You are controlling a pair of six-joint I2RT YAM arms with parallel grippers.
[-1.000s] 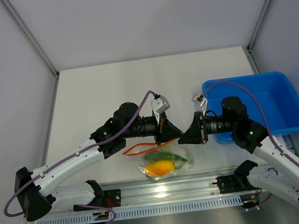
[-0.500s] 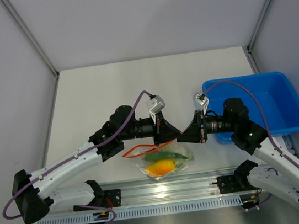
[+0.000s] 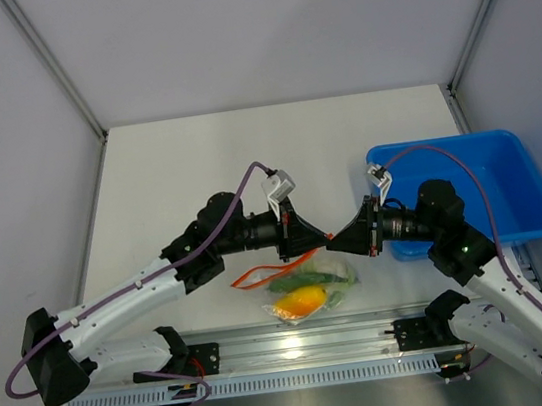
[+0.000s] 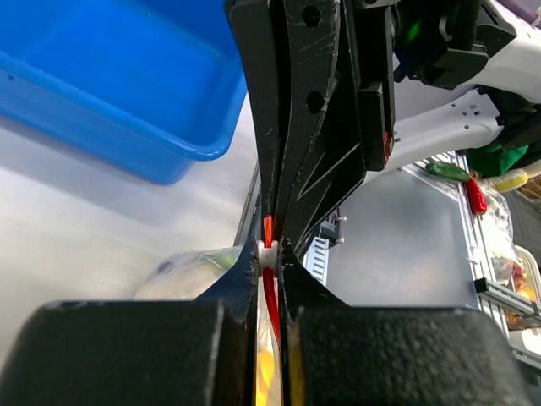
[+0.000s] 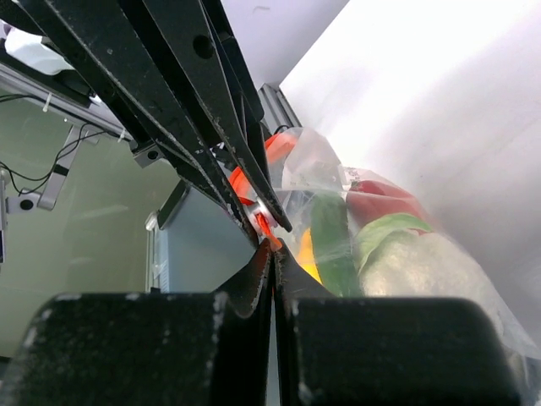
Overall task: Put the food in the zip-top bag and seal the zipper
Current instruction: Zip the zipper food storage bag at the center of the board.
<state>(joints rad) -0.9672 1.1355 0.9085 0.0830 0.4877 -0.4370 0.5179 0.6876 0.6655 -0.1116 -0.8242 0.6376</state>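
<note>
The clear zip-top bag [image 3: 309, 291] hangs near the table's front edge with the food [image 3: 300, 303] inside: a yellow-orange fruit and green pieces. In the right wrist view the food [image 5: 372, 233] shows through the plastic. The orange-red zipper [image 3: 266, 272] runs left from the two grippers. My left gripper [image 3: 312, 245] is shut on the zipper's white slider [image 4: 267, 250]. My right gripper [image 3: 332, 244] is shut on the zipper's end [image 5: 269, 230], tip to tip with the left one.
A blue plastic tray [image 3: 490, 182] stands at the right, behind the right arm; it also shows in the left wrist view [image 4: 127, 85]. A metal rail [image 3: 301, 345] runs along the table's front edge below the bag.
Both grippers have barely moved, still holding the bag's mouth. The bag and its food have shifted right.
</note>
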